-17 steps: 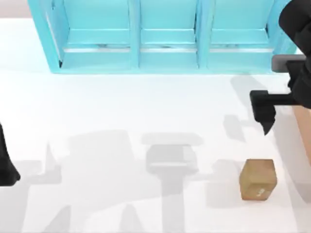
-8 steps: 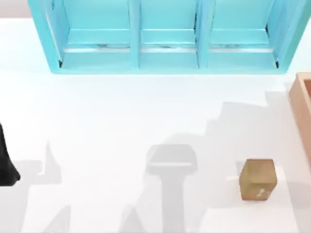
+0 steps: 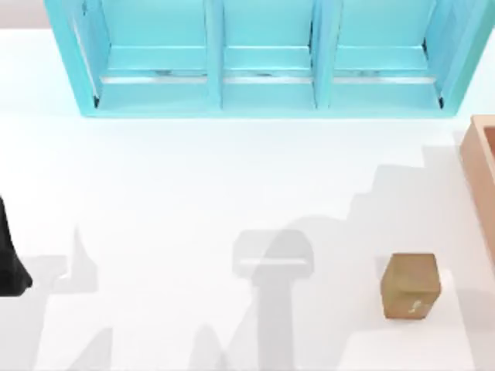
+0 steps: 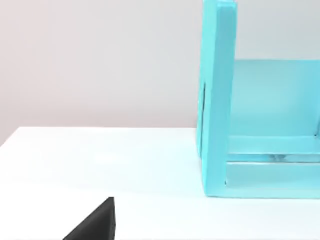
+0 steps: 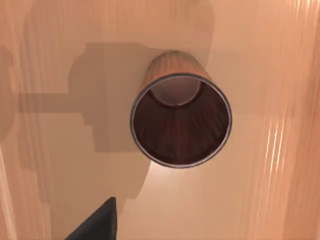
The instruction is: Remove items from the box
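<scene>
A tan-brown cube (image 3: 411, 286) with a pale mark rests on the white table at the front right, outside the box. The box (image 3: 481, 174) is light tan, and its thick wall shows at the table's right edge. Inside it, in the right wrist view, a dark reddish-brown shiny can (image 5: 180, 120) stands on the wooden floor (image 5: 260, 200), its rim facing the camera. My right gripper (image 5: 97, 226) hangs above the can, a dark part of it showing at the picture's edge. My left gripper (image 4: 95, 225) is parked at the table's left edge, over bare table.
A large turquoise three-compartment shelf unit (image 3: 263, 62) spans the back of the table; its side wall (image 4: 217, 100) shows in the left wrist view. My left arm (image 3: 9, 259) is a dark shape at the left edge. Arm shadows lie across the white table.
My right gripper, which hung above the table near the box's wall a second ago, has moved right, out of the top view. The cube has not moved. The left arm stays still.
</scene>
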